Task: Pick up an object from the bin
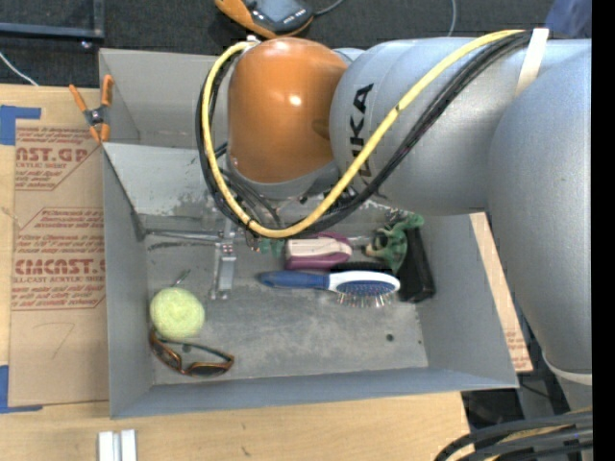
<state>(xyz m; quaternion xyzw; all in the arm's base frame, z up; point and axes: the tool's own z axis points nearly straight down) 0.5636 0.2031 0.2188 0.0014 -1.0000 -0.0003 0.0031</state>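
1. The arm point(461, 113) reaches in from the right. Its orange cover point(279, 109) hangs above the far middle of the grey bin point(288, 349), and the hand point(224, 272) shows below it, low over bare floor in the bin's left half.
2. How wide the hand stands cannot be told from this angle. Nothing is seen in its grip.
3. A yellow-green tennis ball point(178, 313) lies near and left of the hand, apart from it.
4. A blue hairbrush point(332, 282) lies flat just right of the hand, its long axis running left to right. The slim blue handle points left toward the hand, and the white oval head with its bristles sits at the right end.
5. Brown sunglasses point(190, 358) rest just beside the ball, at the near-left corner.
6. A pink-and-maroon thing point(317, 251) lies just beyond the brush. A green thing point(399, 233) and a black thing point(415, 272) crowd the right side.
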